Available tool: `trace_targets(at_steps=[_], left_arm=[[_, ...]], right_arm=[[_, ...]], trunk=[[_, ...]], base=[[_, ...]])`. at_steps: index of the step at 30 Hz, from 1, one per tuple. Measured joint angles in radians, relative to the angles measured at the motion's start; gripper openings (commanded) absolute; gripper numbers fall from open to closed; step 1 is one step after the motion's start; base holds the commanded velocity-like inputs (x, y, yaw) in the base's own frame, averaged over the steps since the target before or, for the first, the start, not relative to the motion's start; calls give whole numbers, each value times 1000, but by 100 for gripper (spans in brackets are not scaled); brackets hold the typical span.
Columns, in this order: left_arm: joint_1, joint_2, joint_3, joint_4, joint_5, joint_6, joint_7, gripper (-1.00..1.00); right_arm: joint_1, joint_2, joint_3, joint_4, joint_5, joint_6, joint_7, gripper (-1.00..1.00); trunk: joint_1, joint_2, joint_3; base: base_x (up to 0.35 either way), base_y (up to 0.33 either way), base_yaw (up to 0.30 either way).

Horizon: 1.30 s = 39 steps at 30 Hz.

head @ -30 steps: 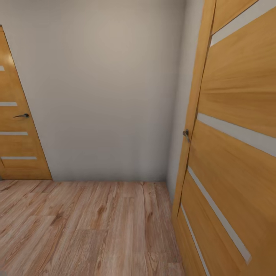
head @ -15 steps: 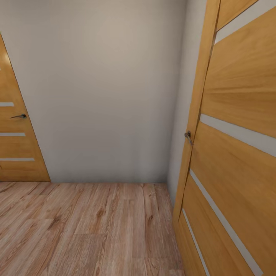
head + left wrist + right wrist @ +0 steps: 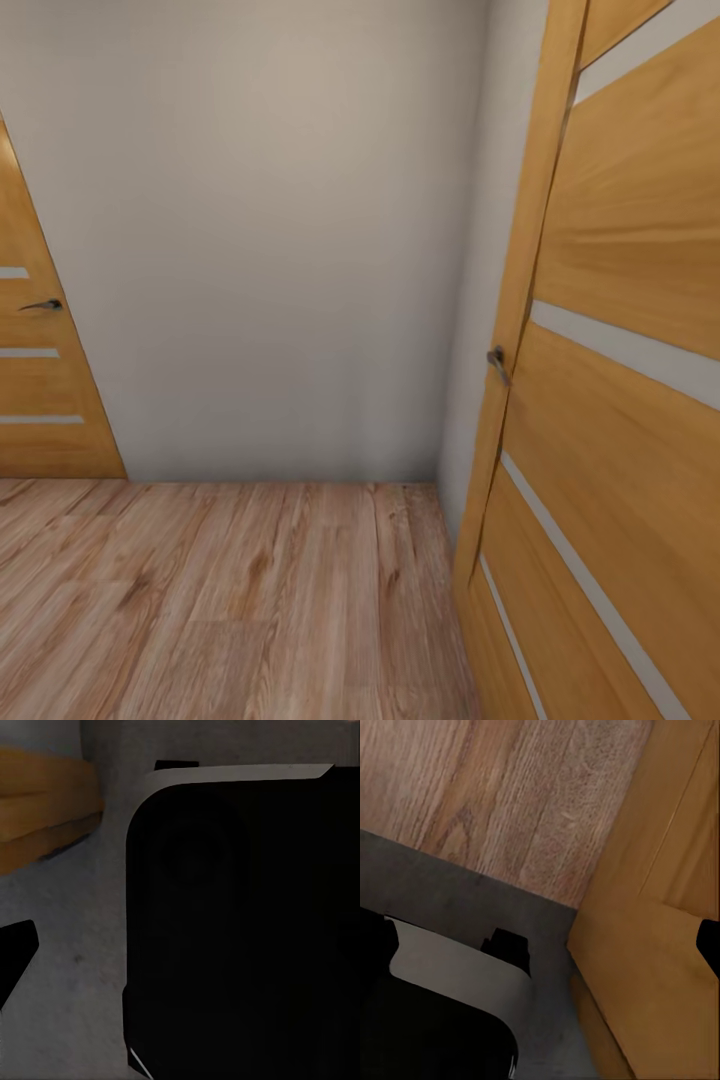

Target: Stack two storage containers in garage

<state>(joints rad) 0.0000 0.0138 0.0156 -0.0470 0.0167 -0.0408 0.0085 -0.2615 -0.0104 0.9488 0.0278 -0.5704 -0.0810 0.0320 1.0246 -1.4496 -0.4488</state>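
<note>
You are looking at plain grey-white wall ahead, light wood plank floor running up to it. Open wooden door with pale stripes standing close on your right, its metal handle showing at door edge. Second striped door sitting at far left. Left wrist camera is facing black robot body panel over grey surface; right wrist camera is facing plank floor and door edge. Cannot tell whether either gripper is clenched or released. Storage containers: whereabouts cannot be told
</note>
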Motion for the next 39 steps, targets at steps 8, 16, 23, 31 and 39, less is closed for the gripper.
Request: trace_targets(at_steps=[8,16,23,31,39], left_arm=[[0,0,0,0,1,0,3,100],[0,-1,0,0,1,0,3,100],[0,-1,0,0,1,-1,3,100],[0,-1,0,0,0,0,3,100],[0,-1,0,0,0,0,3,100]], right_arm=[[0,-1,0,0,0,-1,-1,100],[0,-2,0,0,0,-1,-1,100],[0,-2,0,0,0,-1,-1,100],[0,-2,0,0,0,-1,-1,100],[0,-2,0,0,0,-1,-1,100]], trunk=[[0,0,0],[0,0,0],[0,0,0],[0,0,0],[0,0,0]], base=[[26,0,176],[102,0,92],[197,0,5],[47,0,0],[270,0,0]])
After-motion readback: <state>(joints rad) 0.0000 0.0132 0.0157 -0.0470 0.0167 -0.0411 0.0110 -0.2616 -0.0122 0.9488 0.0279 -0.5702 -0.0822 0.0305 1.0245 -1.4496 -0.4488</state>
